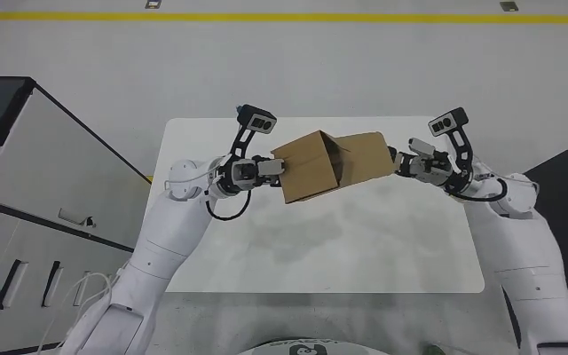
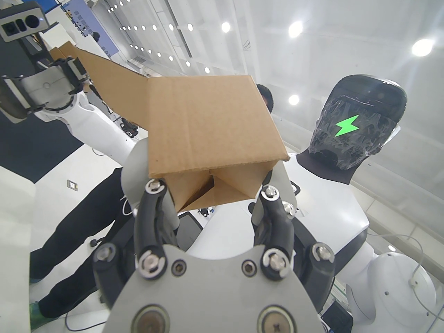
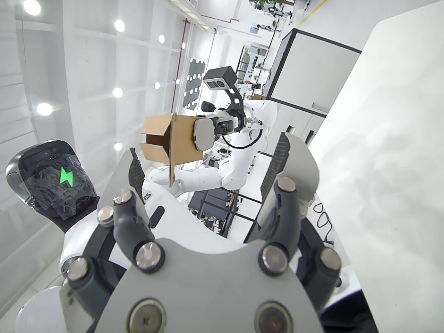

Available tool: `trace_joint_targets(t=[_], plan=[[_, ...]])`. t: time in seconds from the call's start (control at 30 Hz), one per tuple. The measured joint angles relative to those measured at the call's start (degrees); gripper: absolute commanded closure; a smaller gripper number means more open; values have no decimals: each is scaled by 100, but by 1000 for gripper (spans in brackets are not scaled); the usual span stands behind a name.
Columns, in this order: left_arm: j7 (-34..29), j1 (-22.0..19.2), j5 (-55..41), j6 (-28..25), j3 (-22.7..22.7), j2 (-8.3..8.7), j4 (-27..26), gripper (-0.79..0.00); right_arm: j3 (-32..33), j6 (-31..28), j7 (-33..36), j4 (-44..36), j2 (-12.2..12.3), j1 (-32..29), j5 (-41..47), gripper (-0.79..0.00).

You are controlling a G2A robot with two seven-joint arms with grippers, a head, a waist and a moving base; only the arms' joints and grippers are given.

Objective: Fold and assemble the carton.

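The carton [image 1: 319, 164] is held aloft, clamped in the left gripper [image 2: 211, 188], its far flap [image 1: 368, 155] seemingly offered to the wide-open, empty right gripper [image 3: 210, 148].

1. One cardboard carton [image 1: 319, 167].
2. Two grippers: the left gripper [image 1: 275, 169] and the right gripper [image 1: 404, 163].
3. Two wrist cameras [image 1: 258, 122], one per arm.
4. One white table [image 1: 355, 257].
5. One grey cabinet [image 1: 53, 169].
6. One yellow floor line [image 1: 284, 17].
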Motion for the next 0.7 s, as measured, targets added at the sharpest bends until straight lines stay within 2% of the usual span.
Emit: trace_joint_targets(t=[0.1,0.33,0.7], plan=[[1,-3,18,-2,0,-6,-5,0,-253,-65,-20,169,-60,137,-16,-606],[7,8,55,-7,-38,-12,0,0,-634,-142,41,356,-174,467,36,-603],[-17,22,87,17,-82,-17,23,0,-602,-157,255,242,-223,699,150,-591]])
